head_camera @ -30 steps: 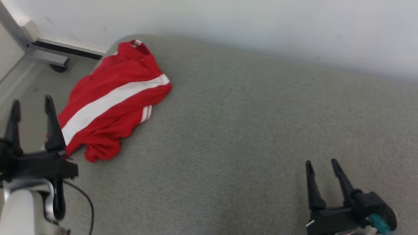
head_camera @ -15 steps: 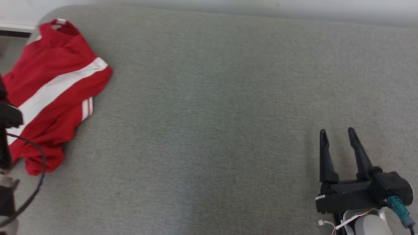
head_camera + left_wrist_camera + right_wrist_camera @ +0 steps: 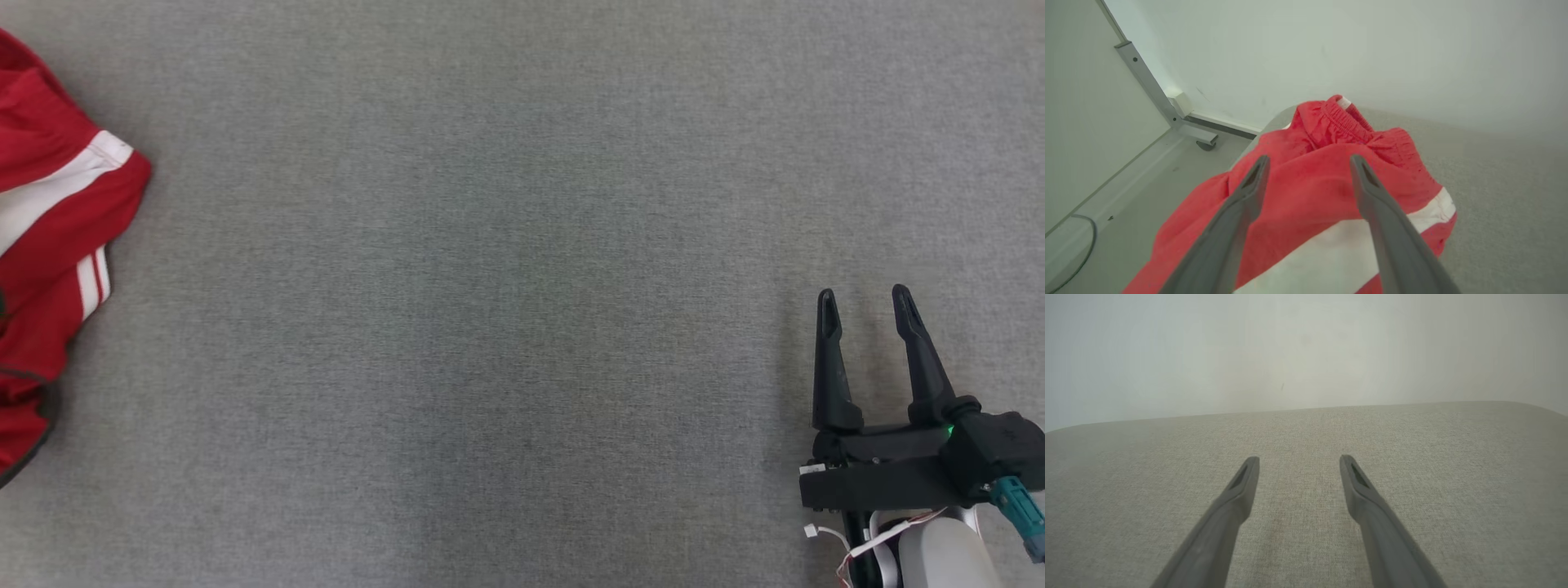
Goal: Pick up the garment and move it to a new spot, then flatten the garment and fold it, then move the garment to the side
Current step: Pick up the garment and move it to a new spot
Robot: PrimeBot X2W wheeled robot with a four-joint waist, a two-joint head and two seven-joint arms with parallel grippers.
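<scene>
Sweeping right and down over the last second, the head camera now frames mostly bare grey table [image 3: 506, 310], so the red garment [image 3: 49, 237] with its white stripe has slid to that view's left edge. That is the camera's turn, not the cloth's: the garment lies crumpled just as before. I judge that the pick-up has not begun and that the open middle of the table is being sized up as the new spot. At the lower right the right gripper [image 3: 863, 294] points up the view over bare table, well apart from the garment, its jaws wide and empty. In the left wrist view the left gripper [image 3: 1309, 159] hangs over the bunched garment [image 3: 1306, 196], reaching towards its elastic waistband [image 3: 1339, 120], jaws spread wide with no cloth pinched. The heap sits at the table's corner by the wall [image 3: 1351, 49], with the floor [image 3: 1126, 179] alongside. In the right wrist view the right gripper [image 3: 1299, 458] lies low and angled along the table [image 3: 1453, 477], jaws wide and holding nothing.
</scene>
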